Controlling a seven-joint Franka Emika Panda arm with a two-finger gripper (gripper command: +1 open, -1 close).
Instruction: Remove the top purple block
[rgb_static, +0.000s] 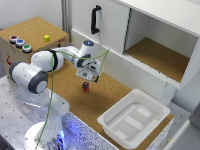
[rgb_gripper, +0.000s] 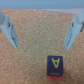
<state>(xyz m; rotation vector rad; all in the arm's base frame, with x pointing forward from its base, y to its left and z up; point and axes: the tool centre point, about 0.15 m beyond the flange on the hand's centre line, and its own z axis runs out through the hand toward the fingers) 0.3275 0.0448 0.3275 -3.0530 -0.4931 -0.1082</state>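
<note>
The top purple block (rgb_gripper: 55, 63) is a tiny dark cube with a yellow letter on its top face. It sits on a red block (rgb_gripper: 55, 78) on the cork surface. In the exterior view the purple block (rgb_static: 85, 85) and the red block (rgb_static: 85, 90) form a small stack just below my gripper (rgb_static: 90, 77). In the wrist view my gripper (rgb_gripper: 42, 31) is open and empty. Its fingers (rgb_gripper: 10, 29) stand wide apart above the cork, and the stack lies off to one side of the gap between them, apart from both.
A white tray (rgb_static: 134, 118) lies at the exterior view's right front. A cork-topped box (rgb_static: 30, 31) at the back left carries coloured buttons and a small yellow cube (rgb_static: 46, 37). A white cabinet with a black handle (rgb_static: 95, 19) and an open shelf (rgb_static: 155, 55) stands behind.
</note>
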